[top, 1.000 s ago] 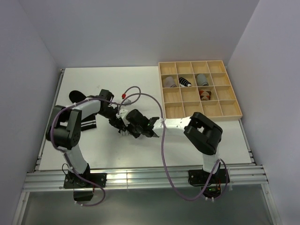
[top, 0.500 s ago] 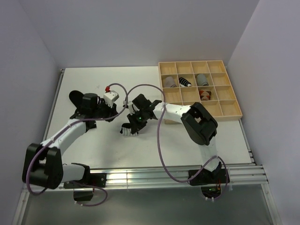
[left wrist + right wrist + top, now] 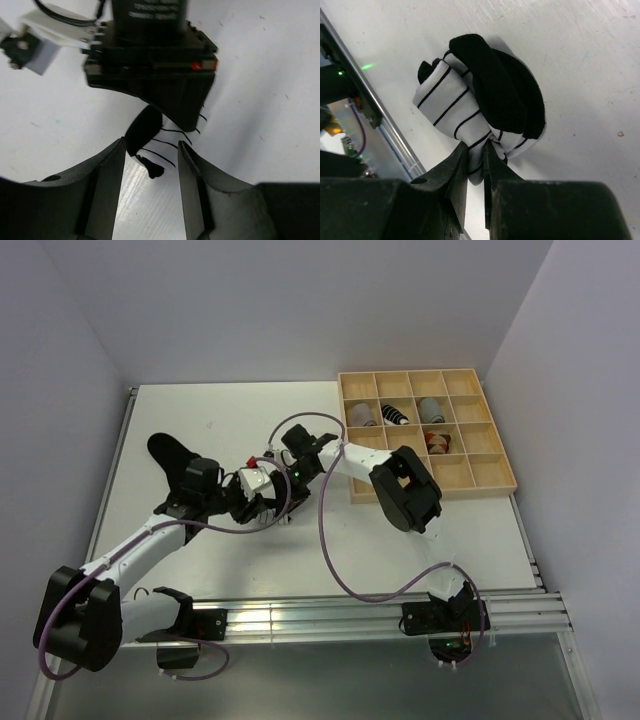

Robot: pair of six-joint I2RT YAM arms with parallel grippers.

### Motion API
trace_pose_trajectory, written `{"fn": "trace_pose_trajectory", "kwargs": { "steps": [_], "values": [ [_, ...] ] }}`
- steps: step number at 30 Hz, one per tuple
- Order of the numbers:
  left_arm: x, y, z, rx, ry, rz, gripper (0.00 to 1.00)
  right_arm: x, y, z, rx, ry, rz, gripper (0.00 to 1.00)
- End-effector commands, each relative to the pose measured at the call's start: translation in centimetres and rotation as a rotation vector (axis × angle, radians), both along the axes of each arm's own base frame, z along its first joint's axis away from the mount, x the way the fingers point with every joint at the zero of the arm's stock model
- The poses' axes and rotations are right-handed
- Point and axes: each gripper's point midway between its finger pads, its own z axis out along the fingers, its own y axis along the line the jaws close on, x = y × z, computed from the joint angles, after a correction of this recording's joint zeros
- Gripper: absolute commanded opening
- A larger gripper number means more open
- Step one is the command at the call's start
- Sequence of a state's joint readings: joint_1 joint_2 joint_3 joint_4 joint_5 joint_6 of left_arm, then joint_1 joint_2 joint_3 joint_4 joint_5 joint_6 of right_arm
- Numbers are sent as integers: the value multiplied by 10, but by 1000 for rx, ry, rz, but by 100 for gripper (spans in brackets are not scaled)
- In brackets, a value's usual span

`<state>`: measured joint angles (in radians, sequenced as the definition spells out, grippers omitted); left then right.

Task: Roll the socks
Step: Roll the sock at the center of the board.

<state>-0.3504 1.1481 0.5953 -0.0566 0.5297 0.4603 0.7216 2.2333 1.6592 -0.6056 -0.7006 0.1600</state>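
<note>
From high up behind the striped sock [image 3: 455,105], looking down over the whole table [image 3: 230,420]; from each wrist, close above that sock, shared by both near views.

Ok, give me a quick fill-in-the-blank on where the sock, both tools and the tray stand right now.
1. The right tool pinches the white sock with thin ____ stripes.
2. The left tool is ____, holding nothing.
3. The wooden tray has rolled socks in ____ compartments.
Missing words: black; open; four.
</note>
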Motion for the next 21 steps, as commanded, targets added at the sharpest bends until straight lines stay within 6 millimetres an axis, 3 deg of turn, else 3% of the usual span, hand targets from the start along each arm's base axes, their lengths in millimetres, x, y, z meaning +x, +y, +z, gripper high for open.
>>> {"fn": "trace_pose_trajectory", "kwargs": {
  "steps": [1,10,13,21],
  "values": [
    [-13,-7,-12,46,-40,-129,52,-2,-7,-13,-45,68,-17,14],
    [-13,-14,-42,100,24,-189,52,-4,-13,-16,-44,85,-18,14],
    [-8,-15,-45,103,11,-193,56,-6,-14,-18,-43,94,-14,14],
    [4,-19,-50,106,-8,-189,54,-7,-15,-22,-39,100,-8,14]
  ]
}}
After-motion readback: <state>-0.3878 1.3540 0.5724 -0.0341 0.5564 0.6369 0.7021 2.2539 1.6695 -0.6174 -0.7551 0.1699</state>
